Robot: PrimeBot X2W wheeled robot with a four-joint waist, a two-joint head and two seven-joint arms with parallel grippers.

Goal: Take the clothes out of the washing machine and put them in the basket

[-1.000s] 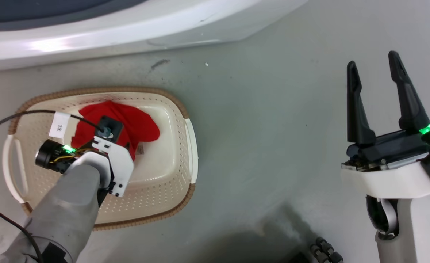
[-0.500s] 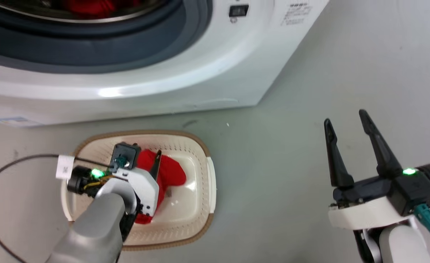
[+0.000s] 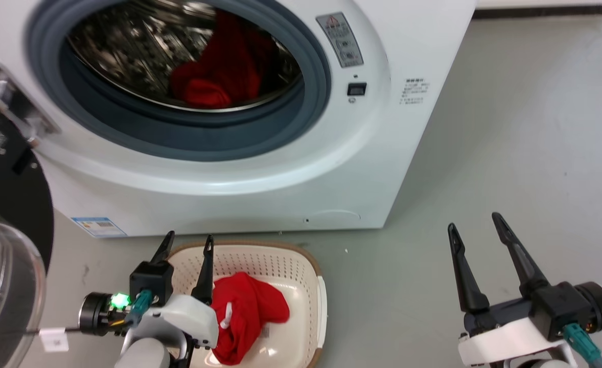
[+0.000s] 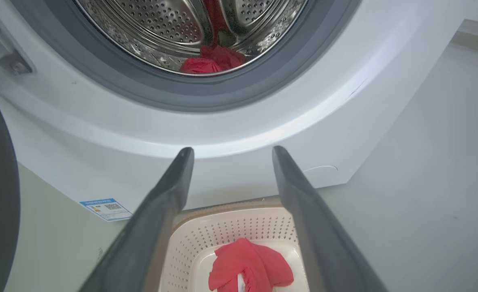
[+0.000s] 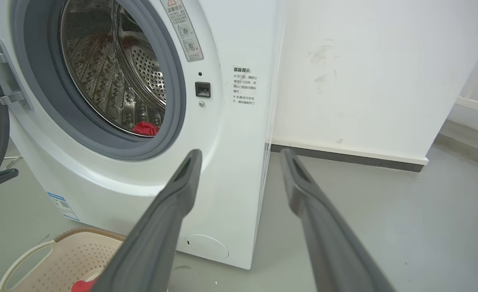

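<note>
The white washing machine point(image 3: 260, 168) stands with its door swung open, and red clothes point(image 3: 214, 76) lie in the steel drum point(image 4: 162, 24). The same clothes point(image 4: 210, 63) show low in the drum in the left wrist view, and a bit of red cloth point(image 5: 145, 128) in the right wrist view. On the floor in front sits the cream basket point(image 3: 291, 266) holding one red garment point(image 3: 247, 314) with a white tag. My left gripper point(image 3: 188, 243) hovers open above the basket's back left rim, holding nothing. My right gripper point(image 3: 477, 227) is open over bare floor to the right.
The open glass door point(image 3: 4, 286) with its dark rim stands at the left, close to my left arm. Grey floor point(image 3: 510, 128) stretches right of the machine to a white wall point(image 5: 364, 61) with a dark baseboard. A thin cable with a white tag point(image 3: 53, 338) trails from my left wrist.
The head camera has tilted up, bringing the washer's drum into view. My left gripper has lifted off the red garment, which now lies loose in the basket. The right gripper stays open.
</note>
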